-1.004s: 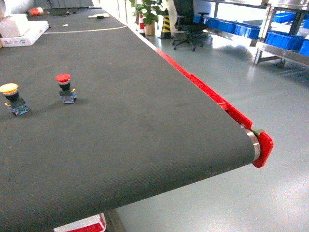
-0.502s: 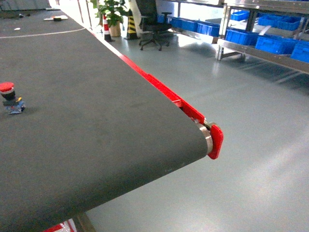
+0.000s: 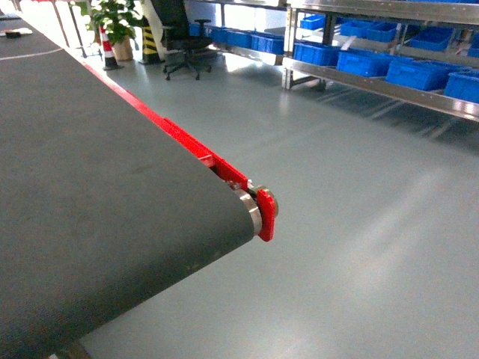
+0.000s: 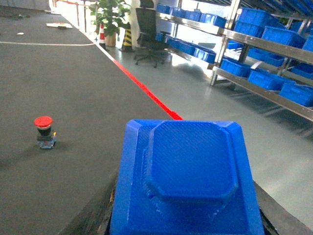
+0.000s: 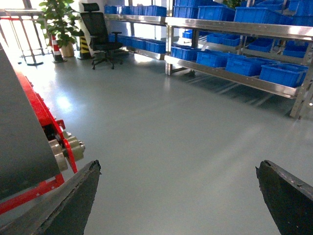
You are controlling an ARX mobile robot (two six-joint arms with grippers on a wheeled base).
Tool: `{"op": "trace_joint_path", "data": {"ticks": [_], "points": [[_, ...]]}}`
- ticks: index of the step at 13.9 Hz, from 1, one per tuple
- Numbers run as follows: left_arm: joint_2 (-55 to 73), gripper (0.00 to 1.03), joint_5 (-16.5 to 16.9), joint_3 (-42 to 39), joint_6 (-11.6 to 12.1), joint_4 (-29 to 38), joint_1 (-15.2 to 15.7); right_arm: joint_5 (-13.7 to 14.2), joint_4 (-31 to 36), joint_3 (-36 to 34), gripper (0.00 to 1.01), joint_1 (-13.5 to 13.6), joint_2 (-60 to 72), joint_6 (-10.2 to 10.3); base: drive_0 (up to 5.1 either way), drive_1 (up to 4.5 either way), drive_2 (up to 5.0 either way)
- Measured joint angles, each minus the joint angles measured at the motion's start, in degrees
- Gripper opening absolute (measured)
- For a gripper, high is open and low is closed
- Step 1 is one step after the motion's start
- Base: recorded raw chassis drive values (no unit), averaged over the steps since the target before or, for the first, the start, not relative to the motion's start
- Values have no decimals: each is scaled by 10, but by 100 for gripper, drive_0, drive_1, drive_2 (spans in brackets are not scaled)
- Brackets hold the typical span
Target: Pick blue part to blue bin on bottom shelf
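Filling the lower middle of the left wrist view: blue part (image 4: 188, 181), close under the camera, its raised octagonal face turned up toward the lens.
Long axis: cannot tell; the part looks about as wide as deep, widening toward the bottom frame edge.
Left gripper: dark fingers (image 4: 100, 215) show only at the part's lower corners, apparently clamped on its sides.
Right gripper (image 5: 178, 196): spread wide, two dark fingertips at the bottom corners, nothing between them but floor.
Belt: dark conveyor belt (image 3: 90, 194) ends at a roller with a red end cap (image 3: 266, 213); a red side rail runs along its right edge.
Open room: broad grey floor (image 3: 359, 224) lies between the belt end and the racks.
Bottom shelf (image 5: 234, 76): steel rail carrying a row of blue bins (image 5: 283, 73), well apart from the belt.
Left wrist only: a red push button (image 4: 44, 131) stands upright on the belt.
Head view: neither gripper nor part shows.
Background: office chair (image 3: 183, 48) and potted plant (image 3: 116, 22).
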Motion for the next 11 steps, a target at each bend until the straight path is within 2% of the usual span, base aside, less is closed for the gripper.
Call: {"op": "trace_joint_path", "data": {"ticks": [4,11], "points": [[0,43,0,0,0,0,0,0,0,0,98,0,0,0,9,-401,420],[0,43,0,0,0,0,0,0,0,0,98,0,0,0,-160,-160,-160]]}}
